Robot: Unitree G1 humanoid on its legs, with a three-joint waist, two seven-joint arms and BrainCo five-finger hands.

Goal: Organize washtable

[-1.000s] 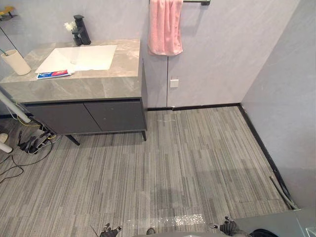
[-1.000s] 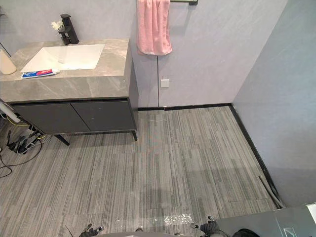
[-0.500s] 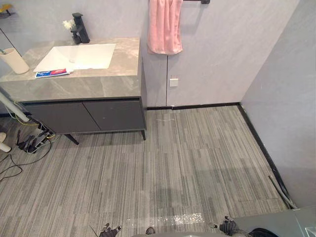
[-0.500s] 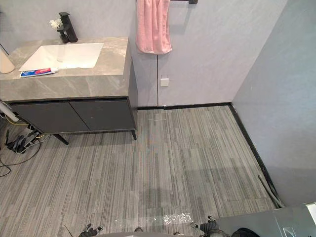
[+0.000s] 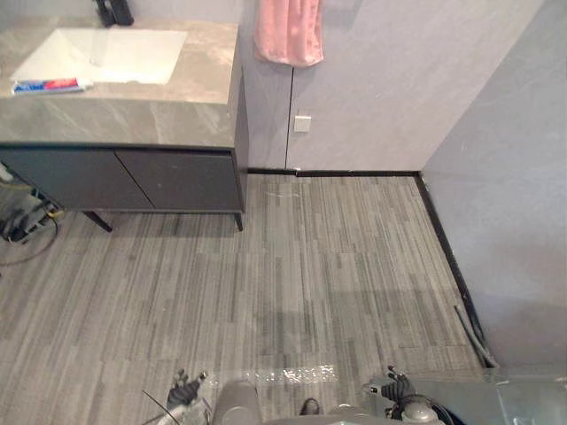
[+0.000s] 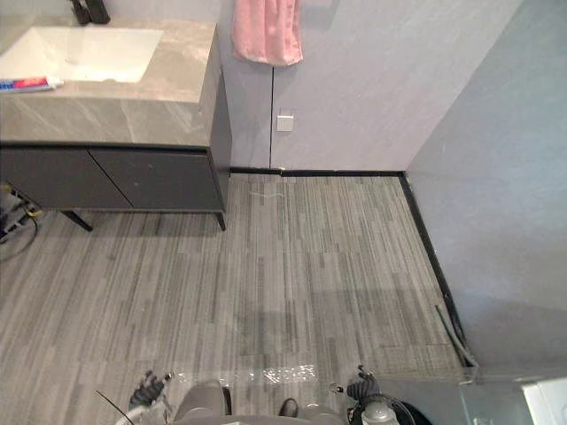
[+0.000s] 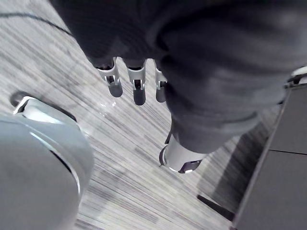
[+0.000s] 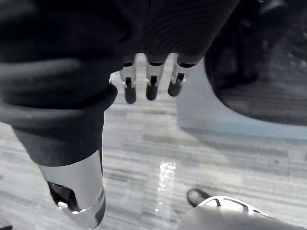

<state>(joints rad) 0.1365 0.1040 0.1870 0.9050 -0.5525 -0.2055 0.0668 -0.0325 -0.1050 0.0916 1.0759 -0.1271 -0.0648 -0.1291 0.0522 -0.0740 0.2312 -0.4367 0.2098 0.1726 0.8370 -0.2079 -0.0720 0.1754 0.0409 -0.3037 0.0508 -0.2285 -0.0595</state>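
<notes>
The washtable [image 5: 133, 111] with a grey stone top stands at the far left against the wall. A white sink [image 5: 97, 55] is set into it. A toothpaste tube [image 5: 49, 86] lies on the top at the sink's front left corner. The base of a black faucet [image 5: 113, 11] shows behind the sink. A pink towel [image 5: 288, 31] hangs on the wall to the right of the table. My left hand [image 5: 183, 390] and right hand [image 5: 397, 387] hang low at my sides, far from the table. Both have relaxed fingers [image 7: 138, 88] [image 8: 151, 86] and hold nothing.
Dark cabinet doors [image 5: 168, 177] close the washtable's front. Cables [image 5: 22, 221] lie on the floor under its left end. A grey wall [image 5: 505, 177] bounds the right side, with a pipe [image 5: 469, 332] along its base. A white wall socket [image 5: 303, 123] sits below the towel.
The whole picture has shifted as the camera moved: the washtable now sits higher and further left, and the cup has left the frame. Both hands hang as before.
</notes>
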